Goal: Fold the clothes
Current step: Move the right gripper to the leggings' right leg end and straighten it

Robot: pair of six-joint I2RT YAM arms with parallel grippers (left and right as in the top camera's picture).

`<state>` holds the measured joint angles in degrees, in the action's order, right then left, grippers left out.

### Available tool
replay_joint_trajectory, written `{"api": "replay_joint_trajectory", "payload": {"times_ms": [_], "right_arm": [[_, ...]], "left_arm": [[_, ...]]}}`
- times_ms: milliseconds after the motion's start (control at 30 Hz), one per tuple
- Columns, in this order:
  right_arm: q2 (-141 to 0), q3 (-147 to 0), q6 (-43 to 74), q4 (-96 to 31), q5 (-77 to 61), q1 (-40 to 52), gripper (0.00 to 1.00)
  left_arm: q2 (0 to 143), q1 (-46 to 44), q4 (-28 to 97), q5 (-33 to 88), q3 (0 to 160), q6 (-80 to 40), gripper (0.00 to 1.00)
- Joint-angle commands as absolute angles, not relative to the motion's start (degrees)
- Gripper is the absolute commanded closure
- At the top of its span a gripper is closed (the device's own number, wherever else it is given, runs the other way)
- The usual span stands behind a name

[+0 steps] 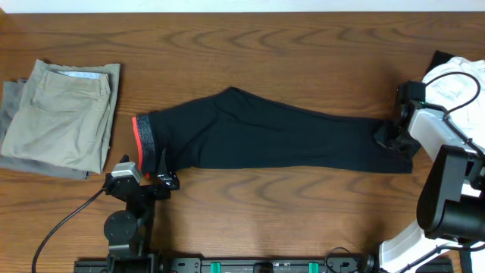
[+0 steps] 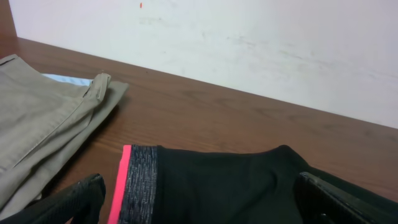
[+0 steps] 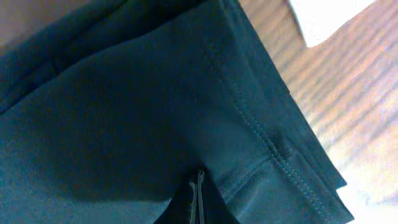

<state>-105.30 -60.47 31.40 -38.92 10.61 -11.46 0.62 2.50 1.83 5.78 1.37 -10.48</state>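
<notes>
Pants (image 1: 273, 140) of long black stretchy fabric lie flat and full length across the brown wooden table (image 1: 265, 45), their grey waistband (image 2: 140, 180) with its bright red-orange edge at one end and the leg hems at the other. The left gripper (image 1: 150, 171) hovers above the table at the waistband end, just off the near corner of the pants, its arm reaching in from the table's near edge; its black fingers (image 2: 74, 202) are spread wide, one on either side of the waistband corner, and hold nothing. The right gripper (image 1: 394, 136) is down on the hem end of the pants, the arm bent over it from beyond that end. Its fingers (image 3: 198, 199) are pressed tightly together on the black fabric beside the stitched hem seam, pinching it. Folded tan khaki trousers (image 1: 61, 114) lie past the waistband end, apart from the pants. A white cloth (image 1: 455, 83) lies beyond the hem end.
</notes>
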Motion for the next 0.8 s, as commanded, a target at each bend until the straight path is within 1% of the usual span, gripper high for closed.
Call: {"api": "replay_joint_trajectory", "payload": {"times_ms": [0,333,500,533,567,600,667,700,767], "right_arm": [[-107.31,-58.78,28.49,-35.99,11.57,-13.28,0.99],[-112.27,-58.81,25.58,-27.07,12.43,-15.66,0.99],[-112.22,-60.01,23.55,-26.63,13.91,-15.79,0.98],[-112.12,-60.88,23.00,-27.49,13.63,-15.73,0.93],[-111.94,-61.78,23.03,-28.60,13.45,-15.73,0.87],[-111.79,-62.67,23.03,-29.67,13.23,-15.68,0.83],[-111.02,-64.69,23.03,-32.12,13.04,-15.68,0.71],[-110.45,-65.78,23.03,-33.34,13.04,-15.68,0.67],[-108.99,-68.40,23.05,-36.12,13.04,-15.68,0.63]], "left_arm": [[0.23,2.28,3.51,6.37,0.23,-9.93,0.02],[0.23,2.26,3.51,6.37,0.23,-9.93,0.02],[0.23,2.26,3.51,6.37,0.23,-9.93,0.02],[0.23,2.28,3.51,6.37,0.23,-9.93,0.02],[0.23,2.26,3.51,6.37,0.23,-9.93,0.02],[0.23,2.28,3.51,6.37,0.23,-9.93,0.02],[0.23,2.26,3.51,6.37,0.23,-9.93,0.02],[0.23,2.26,3.51,6.37,0.23,-9.93,0.02],[0.23,2.26,3.51,6.37,0.23,-9.93,0.02]]}}
